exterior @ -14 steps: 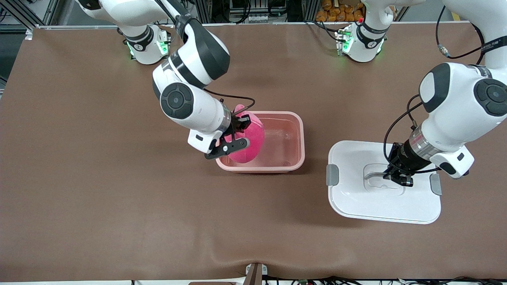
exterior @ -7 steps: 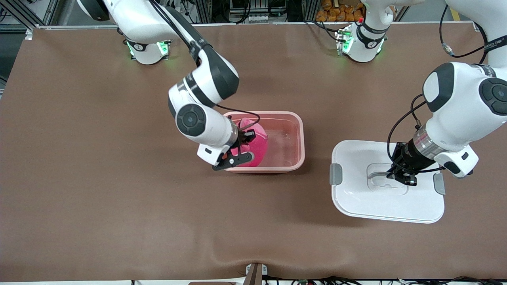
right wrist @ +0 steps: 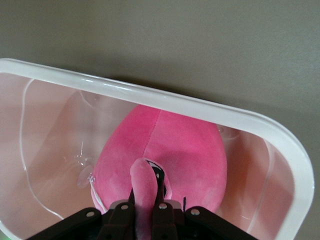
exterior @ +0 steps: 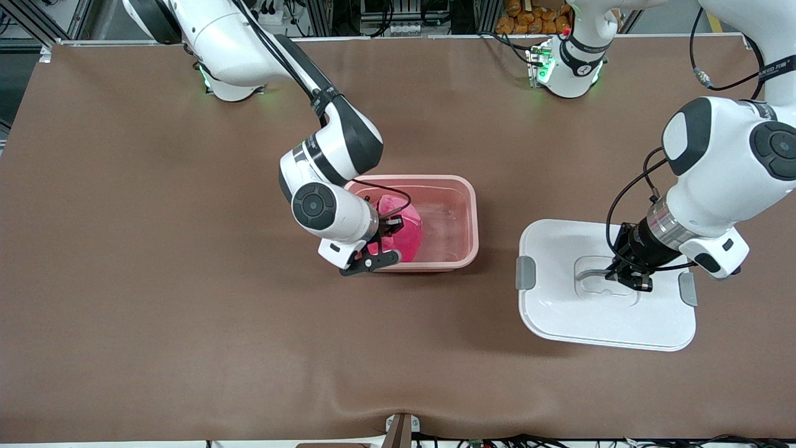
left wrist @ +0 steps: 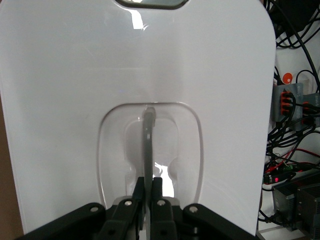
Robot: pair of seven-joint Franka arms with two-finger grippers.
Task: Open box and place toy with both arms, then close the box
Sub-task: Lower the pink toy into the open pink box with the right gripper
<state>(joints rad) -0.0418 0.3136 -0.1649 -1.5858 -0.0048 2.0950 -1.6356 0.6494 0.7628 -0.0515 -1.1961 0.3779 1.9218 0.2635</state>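
Pink toy (exterior: 401, 233) in lidless box (exterior: 463, 214)

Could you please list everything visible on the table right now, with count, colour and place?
box: one, translucent pink tub, open, mid-table.
toy: one, hot-pink plush, inside the box at the right arm's end.
lid: one, white with grey clips, held up above the table at the left arm's end, apart from the box.
table: one, brown cover.
right gripper: one, black, shut on the toy's ear, in the box.
left gripper: one, black, shut on the lid's grey handle.
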